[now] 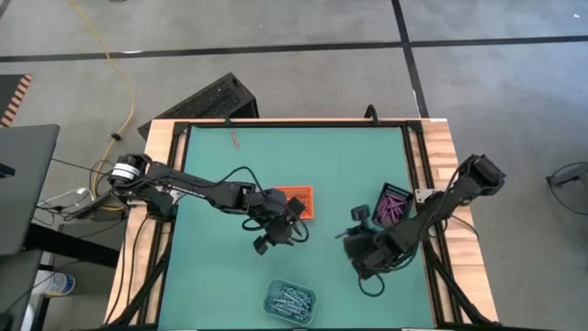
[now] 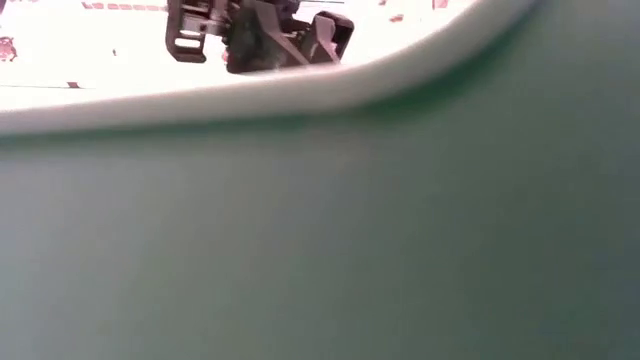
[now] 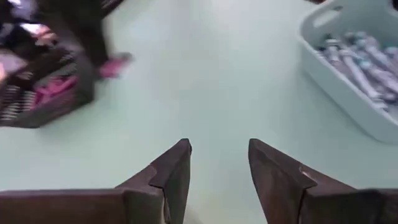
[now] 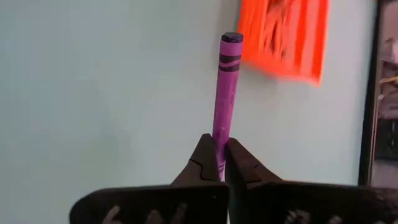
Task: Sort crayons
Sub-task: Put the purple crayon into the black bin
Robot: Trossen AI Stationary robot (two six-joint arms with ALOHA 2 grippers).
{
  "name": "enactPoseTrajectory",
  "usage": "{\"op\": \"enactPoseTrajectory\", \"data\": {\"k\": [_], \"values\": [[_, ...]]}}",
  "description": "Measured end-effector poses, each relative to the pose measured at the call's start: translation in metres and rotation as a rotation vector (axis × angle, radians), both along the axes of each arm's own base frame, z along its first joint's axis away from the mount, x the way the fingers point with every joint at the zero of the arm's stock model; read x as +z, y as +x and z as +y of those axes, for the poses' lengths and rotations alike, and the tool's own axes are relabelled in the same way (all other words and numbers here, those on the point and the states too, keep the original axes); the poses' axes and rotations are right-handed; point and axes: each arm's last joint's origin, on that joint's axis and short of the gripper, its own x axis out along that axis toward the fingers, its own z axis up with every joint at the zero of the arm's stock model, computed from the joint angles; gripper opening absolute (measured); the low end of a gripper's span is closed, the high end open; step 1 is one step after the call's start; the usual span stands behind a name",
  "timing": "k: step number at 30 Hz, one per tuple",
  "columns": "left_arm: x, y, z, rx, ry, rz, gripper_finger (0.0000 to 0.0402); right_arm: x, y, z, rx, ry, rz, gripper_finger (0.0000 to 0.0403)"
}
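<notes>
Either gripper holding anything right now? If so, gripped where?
Right gripper pinches a purple crayon at one end; the rest sticks out past its fingertips. Left gripper is open and empty.

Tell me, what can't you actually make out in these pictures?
- Low view: a blurred green surface fills most of the picture and hides the trays.
- High view: the purple crayon in the right gripper is too small to see.
- Left wrist view: black tray contents blurred; left gripper open, empty.
</notes>
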Motion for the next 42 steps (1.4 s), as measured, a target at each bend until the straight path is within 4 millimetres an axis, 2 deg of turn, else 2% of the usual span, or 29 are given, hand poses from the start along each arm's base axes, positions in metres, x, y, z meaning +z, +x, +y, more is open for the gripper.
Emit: {"op": "enactPoseTrajectory", "data": {"k": [5,9,15,20,26,35,38,42], "values": [[-0.008,-0.005,-0.007,-0.102,-0.082,0.032,0.0153,0.011,-0.031,-0.023,-0.023,-0.077,0.258,0.0],[-0.02,-0.011,-0.019,-0.144,-0.131,-0.029,0.0153,0.018,-0.052,-0.042,-0.088,-0.089,0.481,0.0],[-0.032,-0.02,-0.033,-0.178,-0.179,-0.152,0.0153,0.02,-0.066,-0.056,-0.082,-0.06,0.658,0.0],[-0.037,-0.025,-0.037,-0.183,-0.207,-0.177,0.0153,0.016,-0.071,-0.061,-0.025,-0.098,0.742,0.0],[-0.042,-0.028,-0.041,-0.158,-0.259,-0.121,0.0153,-0.002,-0.081,-0.067,0.059,-0.157,0.858,0.0],[-0.043,-0.035,-0.06,-0.194,-0.244,-0.107,0.0153,-0.021,-0.088,-0.08,0.031,-0.168,0.918,0.0004],[-0.043,-0.035,-0.062,-0.179,-0.237,-0.108,0.0153,-0.022,-0.085,-0.086,0.001,-0.15,0.924,0.002],[-0.044,-0.036,-0.062,-0.16,-0.258,-0.088,0.0153,-0.022,-0.083,-0.092,-0.031,-0.134,0.926,0.0064]]}}
